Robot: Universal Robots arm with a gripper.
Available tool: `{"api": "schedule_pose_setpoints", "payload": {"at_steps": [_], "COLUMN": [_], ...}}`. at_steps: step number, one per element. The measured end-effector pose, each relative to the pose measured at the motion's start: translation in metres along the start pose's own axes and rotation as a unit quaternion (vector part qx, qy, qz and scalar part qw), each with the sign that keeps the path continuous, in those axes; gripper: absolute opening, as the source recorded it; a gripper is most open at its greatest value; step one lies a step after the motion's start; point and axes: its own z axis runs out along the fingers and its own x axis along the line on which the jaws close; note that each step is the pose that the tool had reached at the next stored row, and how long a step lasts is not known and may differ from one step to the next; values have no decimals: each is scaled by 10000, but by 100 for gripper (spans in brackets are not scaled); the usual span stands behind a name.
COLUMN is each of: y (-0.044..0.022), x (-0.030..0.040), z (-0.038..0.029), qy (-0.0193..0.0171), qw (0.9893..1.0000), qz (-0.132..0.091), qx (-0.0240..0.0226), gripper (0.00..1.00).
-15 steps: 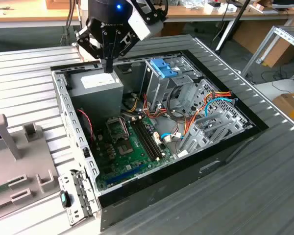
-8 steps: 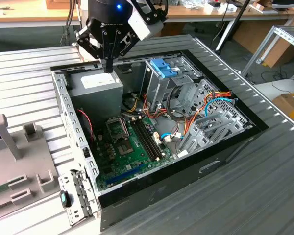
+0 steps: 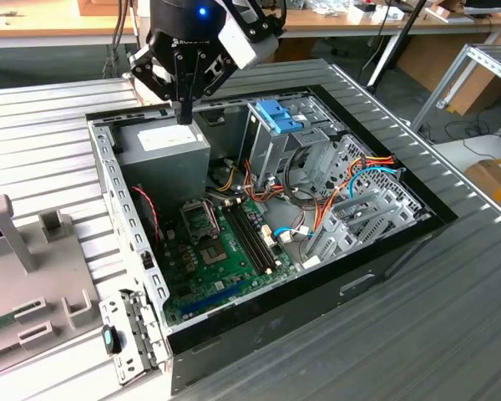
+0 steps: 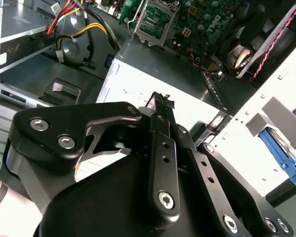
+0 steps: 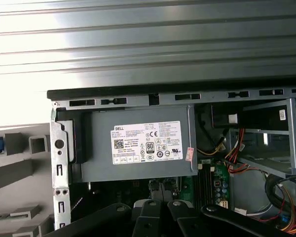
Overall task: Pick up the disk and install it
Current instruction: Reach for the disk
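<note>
Holding fixture (image 3: 21, 251): grey, on the desk (image 3: 50, 109) at eight o'clock of the computer case (image 3: 108, 180) in the exterior view; probably there to present parts on edge for a clean grasp.
Disk (image 4: 282, 159): going by a blue rail tucked under a fixture block in the second wrist view, it likely sits in that fixture, ungrasped; I cannot be sure.
End effector (image 3: 184, 115): fingers pressed together, nothing between them, hanging just above the power supply (image 3: 163, 149) at eleven o'clock of the case.
Blue bracket (image 3: 277, 115): atop the drive cage (image 3: 271, 146) at one o'clock, facing upward for access.
</note>
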Motion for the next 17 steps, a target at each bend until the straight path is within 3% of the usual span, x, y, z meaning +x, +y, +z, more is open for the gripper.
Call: {"api": "schedule_pose_setpoints", "payload": {"at_steps": [4, 7, 10, 13, 15, 17], "y": [0, -7, -14, -26, -32, -45], "x": [266, 404, 495, 661, 734, 908], "z": [-4, -7, -9, -14, -16, -19], "qy": [0, 0, -3, -19, -25, -27], "qw": [10000, 10000, 10000, 10000, 10000, 10000], "qz": [1, 0, 0, -1, -1, -2], "qx": [1, 0, 1, 4, 4, 4], "gripper": [11, 11, 11, 11, 11, 11]}}
